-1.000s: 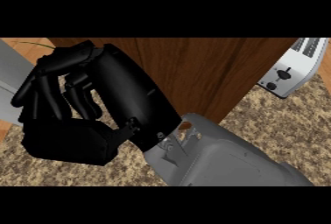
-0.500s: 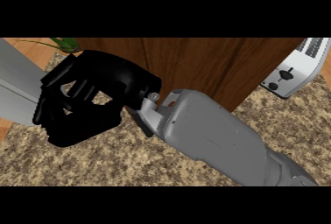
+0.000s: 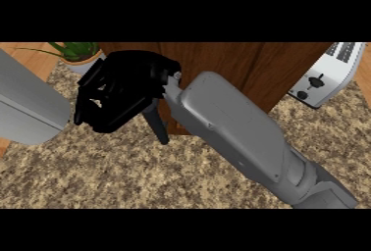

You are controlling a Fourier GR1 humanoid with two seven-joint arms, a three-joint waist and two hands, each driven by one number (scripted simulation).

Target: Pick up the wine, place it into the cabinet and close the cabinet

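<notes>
My right hand [image 3: 121, 94] is in the upper middle of the head view, against the left part of the brown wooden cabinet [image 3: 239, 68]. Its fingers are relaxed and hold nothing, and the cabinet's dark handle points down over the counter. The grey right forearm [image 3: 239, 132] runs from the lower right up to the hand and hides part of the cabinet front. No wine bottle shows anywhere. A grey appliance stands at the left edge.
A white toaster [image 3: 322, 78] stands at the upper right beside the cabinet. A potted green plant [image 3: 78, 53] sits at the upper left. Speckled granite counter [image 3: 109, 171] spreads across the lower half.
My right hand has moved up and to the right, closer to the cabinet, with its fingers uncurling. The forearm has swung to a steeper diagonal.
</notes>
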